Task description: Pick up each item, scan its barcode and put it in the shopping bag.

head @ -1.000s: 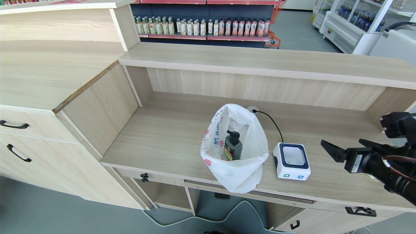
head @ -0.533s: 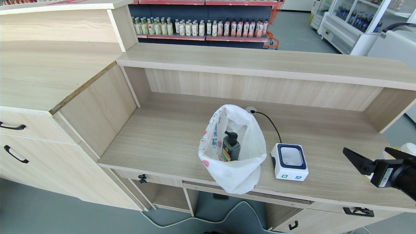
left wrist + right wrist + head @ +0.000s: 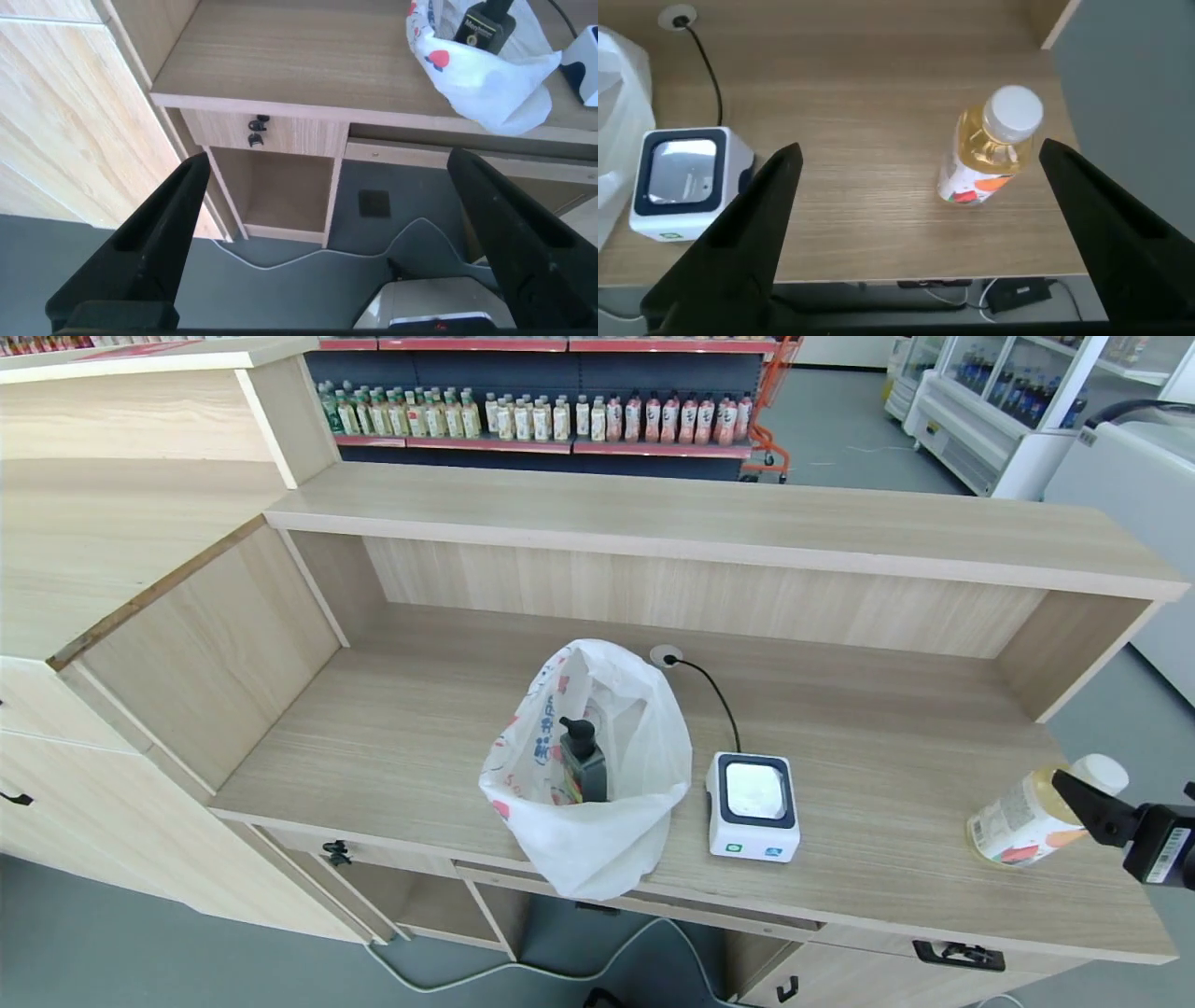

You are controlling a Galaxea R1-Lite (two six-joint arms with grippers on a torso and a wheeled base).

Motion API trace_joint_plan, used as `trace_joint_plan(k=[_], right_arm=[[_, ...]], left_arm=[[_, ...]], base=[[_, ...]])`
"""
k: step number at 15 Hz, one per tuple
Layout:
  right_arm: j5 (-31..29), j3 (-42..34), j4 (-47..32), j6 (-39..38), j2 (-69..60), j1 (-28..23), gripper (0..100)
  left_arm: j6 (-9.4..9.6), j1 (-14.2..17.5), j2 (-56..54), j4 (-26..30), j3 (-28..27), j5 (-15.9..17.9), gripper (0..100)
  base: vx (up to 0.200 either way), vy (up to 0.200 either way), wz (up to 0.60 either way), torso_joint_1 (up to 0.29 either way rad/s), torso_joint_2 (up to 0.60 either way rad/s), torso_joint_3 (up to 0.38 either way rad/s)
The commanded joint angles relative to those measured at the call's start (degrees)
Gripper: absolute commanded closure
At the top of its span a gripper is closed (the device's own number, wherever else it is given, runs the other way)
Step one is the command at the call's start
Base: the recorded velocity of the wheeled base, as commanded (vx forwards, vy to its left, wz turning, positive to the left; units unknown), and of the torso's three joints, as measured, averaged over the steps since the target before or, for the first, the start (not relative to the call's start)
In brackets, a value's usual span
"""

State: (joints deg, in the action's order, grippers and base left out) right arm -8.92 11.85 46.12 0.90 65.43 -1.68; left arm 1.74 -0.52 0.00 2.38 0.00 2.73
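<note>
- The bottle (image 3: pixel 1022 819) stands at the right end of the bench (image 3: pixel 868 775), just in front of the right tool (image 3: pixel 920 154), which is wide open.
- It is probably full, smooth and stiff; grip the labelled body, not the cap.

- You have an open stretch of counter (image 3: pixel 896 775) at middle right of the head view, between the scanner (image 3: pixel 752 795) and the bottle (image 3: pixel 1027 814) near the right edge.
- The shopping bag (image 3: pixel 583 784) stands at lower centre, just beside the scanner, its mouth open upward; a pump bottle (image 3: pixel 583 761) stands inside.
- Bare wood also spreads left of the bag.
- The scanner's cable (image 3: pixel 714 695) trails back toward the rear wall.
- An upper ledge (image 3: pixel 709 518) caps the back wall, and the left panel (image 3: pixel 215 653) and right panel (image 3: pixel 1074 644) close the ends.
</note>
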Motion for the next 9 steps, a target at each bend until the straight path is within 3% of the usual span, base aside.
trace_joint_plan(k=[1,9], right_arm=[[0.1,-0.1,0.0,0.0,0.1,-0.3,0],[-0.3,-5.9,0.0,0.3,-1.2,-0.3,0]], left_arm=[[0.01,0.0,0.1,0.0,0.0,-0.1,0],[0.1,0.0,0.1,0.0,0.0,0.0,0]], base=[[0.0,-0.2,0.0,0.002,0.0,0.002],[0.0,-0.2,0.0,0.003,0.0,0.002]])
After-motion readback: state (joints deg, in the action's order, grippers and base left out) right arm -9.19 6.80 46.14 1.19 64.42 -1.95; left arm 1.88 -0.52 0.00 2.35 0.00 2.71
